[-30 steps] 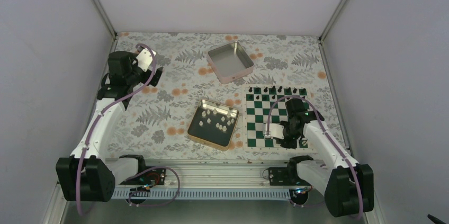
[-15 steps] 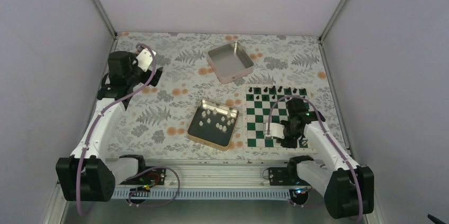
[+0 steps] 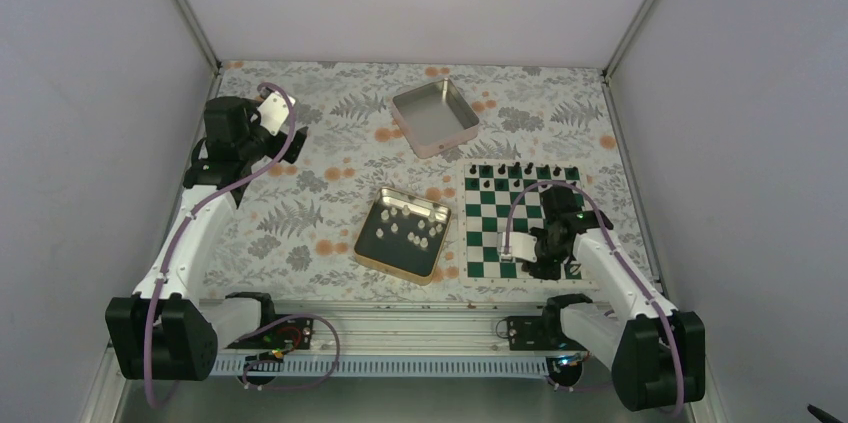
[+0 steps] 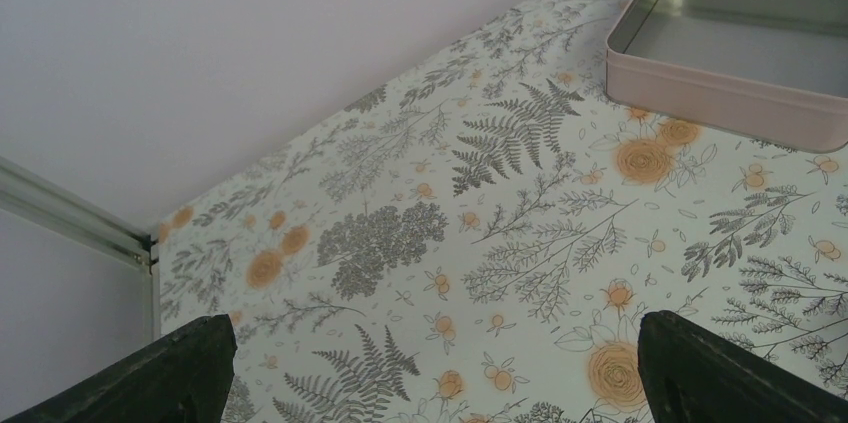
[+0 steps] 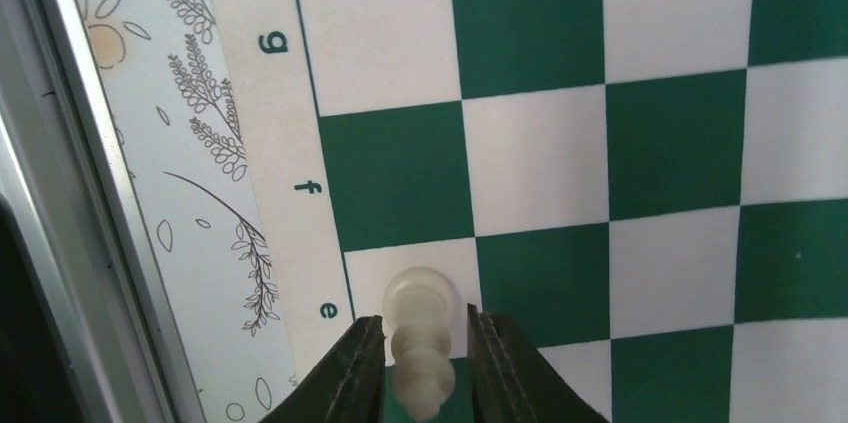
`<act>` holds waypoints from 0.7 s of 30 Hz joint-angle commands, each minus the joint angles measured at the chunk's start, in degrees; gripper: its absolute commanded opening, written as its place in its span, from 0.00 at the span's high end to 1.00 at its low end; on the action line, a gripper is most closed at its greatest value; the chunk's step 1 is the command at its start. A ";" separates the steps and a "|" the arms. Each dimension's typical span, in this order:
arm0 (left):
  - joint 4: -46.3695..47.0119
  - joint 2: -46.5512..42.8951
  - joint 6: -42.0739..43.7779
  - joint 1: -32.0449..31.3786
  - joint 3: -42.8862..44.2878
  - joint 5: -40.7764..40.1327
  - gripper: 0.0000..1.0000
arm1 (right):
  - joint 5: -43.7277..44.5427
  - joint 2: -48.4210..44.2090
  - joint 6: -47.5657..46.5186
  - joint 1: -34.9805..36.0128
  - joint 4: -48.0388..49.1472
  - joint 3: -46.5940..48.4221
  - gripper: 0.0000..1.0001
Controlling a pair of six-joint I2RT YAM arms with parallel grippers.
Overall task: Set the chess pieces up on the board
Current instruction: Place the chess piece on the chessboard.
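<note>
The board point(image 3: 490, 233) of green and white squares lies at the right, with small black chessmen point(image 3: 515, 173) along its far rows. One cream chess piece point(image 5: 420, 295) stands upright on a white square by the letter e at the board's point(image 5: 660, 143) near edge. My right gripper point(image 5: 425, 335) straddles it, jaws slightly apart, a thin gap showing on each side. Several more cream chess pieces point(image 3: 410, 231) lie in the gold tin point(image 3: 392, 265). My left gripper point(image 4: 437, 348) hovers open over the tablecloth at the far left, holding nothing.
An empty pink-sided metal tin point(image 3: 435, 118) sits at the back centre, also in the left wrist view as the tin point(image 4: 720, 103) at upper right. Walls close in on three sides. A metal rail point(image 5: 70, 193) runs just beside the board's near border.
The right gripper's jaws have parted a little around the cream piece, which now stands on its square. The left arm has not moved.
</note>
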 commanded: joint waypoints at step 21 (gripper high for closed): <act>0.48 0.38 0.61 -0.17 0.10 1.00 0.00 | -9.72 10.92 7.30 6.25 -7.12 24.05 0.62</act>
